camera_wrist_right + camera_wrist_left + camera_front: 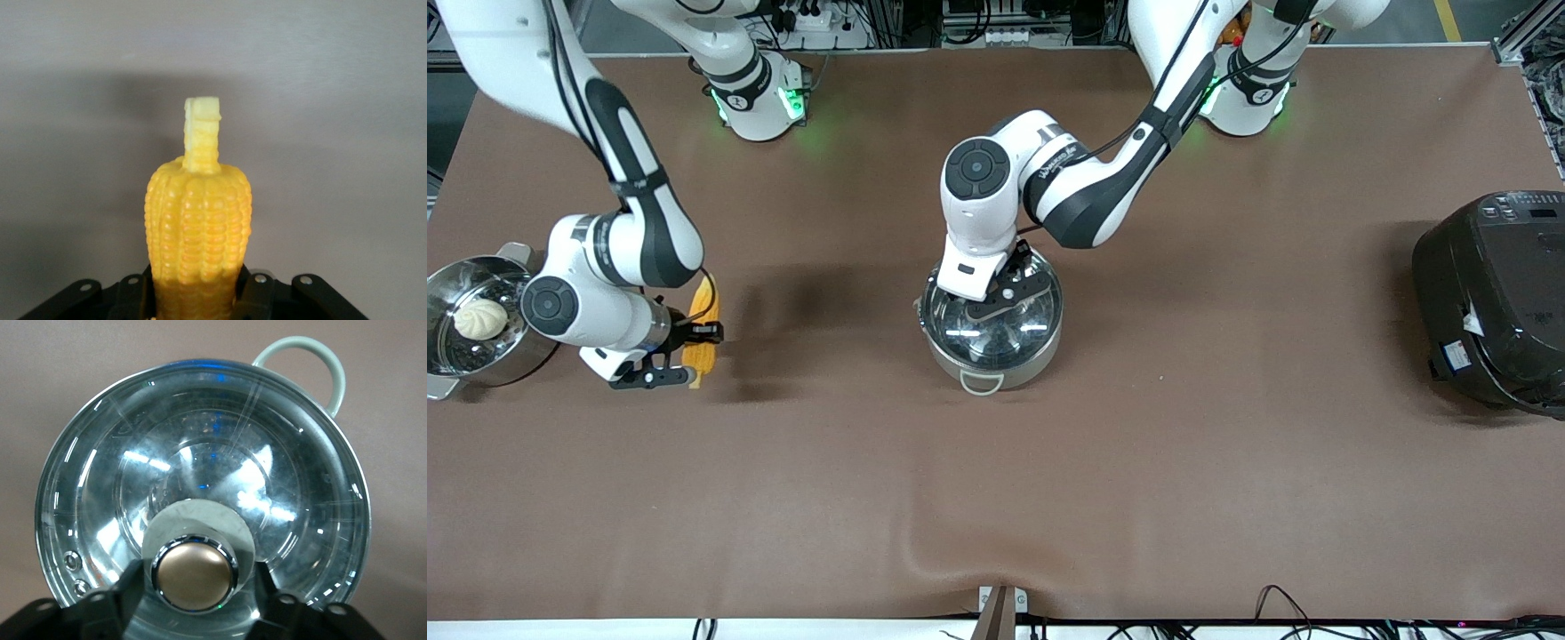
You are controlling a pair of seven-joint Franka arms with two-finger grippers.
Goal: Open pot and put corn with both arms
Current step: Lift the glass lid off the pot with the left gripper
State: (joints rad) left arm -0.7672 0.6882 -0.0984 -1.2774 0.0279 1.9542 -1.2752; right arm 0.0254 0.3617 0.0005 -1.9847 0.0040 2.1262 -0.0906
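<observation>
The steel pot stands mid-table with its glass lid on. My left gripper is low over the lid. In the left wrist view it is open, with one finger on each side of the copper knob and a small gap at each side. The yellow corn is at the right arm's end of the table, beside the steamer pan. My right gripper is shut on it; in the right wrist view the fingers press the cob, pale stub pointing away. Whether it rests on the table is unclear.
A steel steamer pan with a white bun stands at the right arm's end, close to the right wrist. A large black rice cooker stands at the left arm's end. A brown cloth covers the table.
</observation>
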